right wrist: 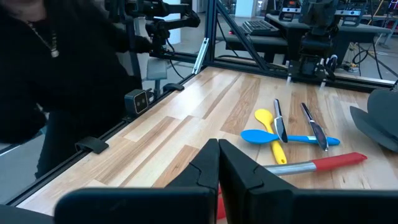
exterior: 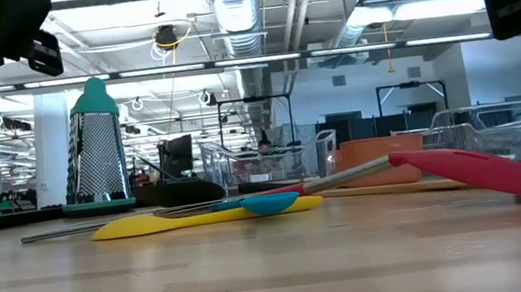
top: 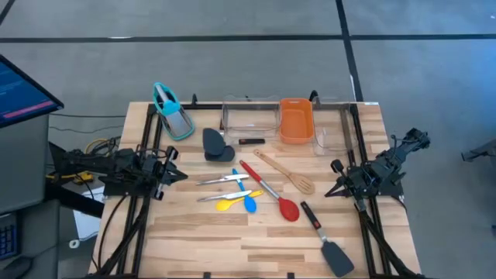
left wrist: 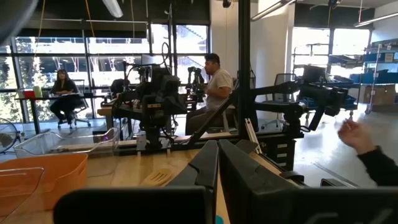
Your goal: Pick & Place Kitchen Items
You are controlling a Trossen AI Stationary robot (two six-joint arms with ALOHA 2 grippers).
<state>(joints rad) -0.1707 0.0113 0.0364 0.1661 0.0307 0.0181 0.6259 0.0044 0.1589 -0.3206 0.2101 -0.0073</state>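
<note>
1. A wooden table [top: 201, 232] stands in a big room with pipes on the ceiling, desks and people sitting far behind.
2. The left gripper [top: 174, 175] waits at the left edge of the table. Its fingers [left wrist: 205, 165] are pressed together and hold nothing.
3. The right gripper [top: 335, 188] waits at the right edge. Its fingers [right wrist: 208, 158] are pressed together too, with nothing in them.
4. All the kitchen things lie on the table between the two grippers, and none touches a finger.
5. Nearest the left fingers are the two silver knives [top: 225, 179], the yellow spoon [top: 227, 204] and the blue spoon [top: 249, 203]. The two small spoons cross each other.
6. The red spoon [top: 285, 204] lies in the middle, with the wooden slotted spoon [top: 288, 173] just beside it, nearer the right fingers.
7. The black spatula [top: 333, 252] lies near the right gripper, toward the front of the table.
8. The dark grey scoop [top: 215, 144] sits behind the knives.
9. At the back stand a grater [top: 172, 113] with a teal handle, a clear tray [top: 249, 116] and an orange tub [top: 296, 120].
10. A person's dark sleeve [right wrist: 68, 68] shows beside the table in the right wrist view.
</note>
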